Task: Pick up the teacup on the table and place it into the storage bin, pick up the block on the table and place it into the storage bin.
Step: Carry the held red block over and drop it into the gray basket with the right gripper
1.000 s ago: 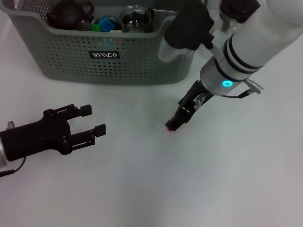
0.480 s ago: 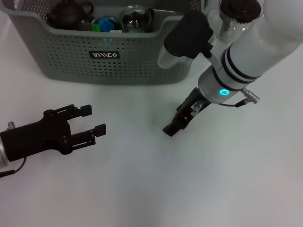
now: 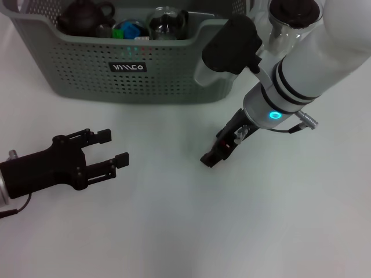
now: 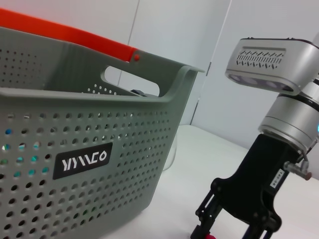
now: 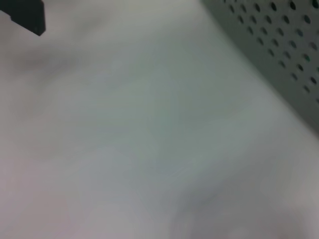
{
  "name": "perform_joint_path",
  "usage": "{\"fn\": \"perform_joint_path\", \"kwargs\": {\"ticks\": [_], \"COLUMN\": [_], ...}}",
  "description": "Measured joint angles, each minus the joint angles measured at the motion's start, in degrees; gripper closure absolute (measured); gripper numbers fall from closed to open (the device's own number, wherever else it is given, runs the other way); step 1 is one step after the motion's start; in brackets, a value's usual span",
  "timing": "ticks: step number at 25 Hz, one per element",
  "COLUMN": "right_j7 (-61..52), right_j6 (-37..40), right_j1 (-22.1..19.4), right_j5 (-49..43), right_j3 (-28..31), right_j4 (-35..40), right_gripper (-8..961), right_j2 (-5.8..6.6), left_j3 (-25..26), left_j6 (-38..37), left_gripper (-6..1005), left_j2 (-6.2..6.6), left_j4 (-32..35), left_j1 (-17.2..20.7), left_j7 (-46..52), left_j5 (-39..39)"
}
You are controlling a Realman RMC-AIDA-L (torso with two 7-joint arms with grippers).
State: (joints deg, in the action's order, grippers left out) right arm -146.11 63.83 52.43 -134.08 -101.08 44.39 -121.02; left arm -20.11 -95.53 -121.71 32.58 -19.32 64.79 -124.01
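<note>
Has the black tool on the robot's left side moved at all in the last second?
No. The left tool sits at the same spot on the table, at the same offset below the storage bin label, fingers open.

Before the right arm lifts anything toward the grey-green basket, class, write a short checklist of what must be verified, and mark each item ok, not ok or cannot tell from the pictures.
1. Right gripper is down at the white table: ok.
2. Small red block sits between its fingers: ok, red shows at the tips in the left wrist view.
3. Fingers firmly closed on the block: cannot tell.
4. Grey-green perforated plastic storage bin has free space: cannot tell, a dark teapot and glassware already fill the visible part.
5. Left gripper is clear of the path: ok, open and idle on the left side of the table.
</note>
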Motion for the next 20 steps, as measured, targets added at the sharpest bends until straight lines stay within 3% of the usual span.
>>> {"fn": "perform_joint_path", "kwargs": {"ticks": [7, 10, 15, 20], "right_j7": [-0.25, 0.34, 2.17, 2.81], "right_j6": [4.68, 9.93, 18.01, 13.92], "right_j1": [-3.86, -6.45, -10.89, -9.59], "right_j5": [-0.34, -0.42, 1.47, 3.19], "right_j3": [1.76, 6.74, 17.01, 21.36], "right_j4": [8.97, 16.14, 34.40, 42.86], "right_gripper": [246, 259, 258, 258], "right_j2": [0.68, 0.90, 0.73, 0.65], "left_j3": [0.07, 0.08, 0.08, 0.05], "left_j6": [0.00, -0.03, -0.12, -0.15], "left_gripper": [259, 259, 259, 258], "left_j2": [-0.02, -0.02, -0.02, -0.01], "left_j4": [0.03, 0.03, 0.03, 0.00], "left_j1": [0.17, 0.24, 0.31, 0.11], "left_j7": [-0.01, 0.06, 0.12, 0.15], "left_j5": [0.00, 0.00, 0.00, 0.00]}}
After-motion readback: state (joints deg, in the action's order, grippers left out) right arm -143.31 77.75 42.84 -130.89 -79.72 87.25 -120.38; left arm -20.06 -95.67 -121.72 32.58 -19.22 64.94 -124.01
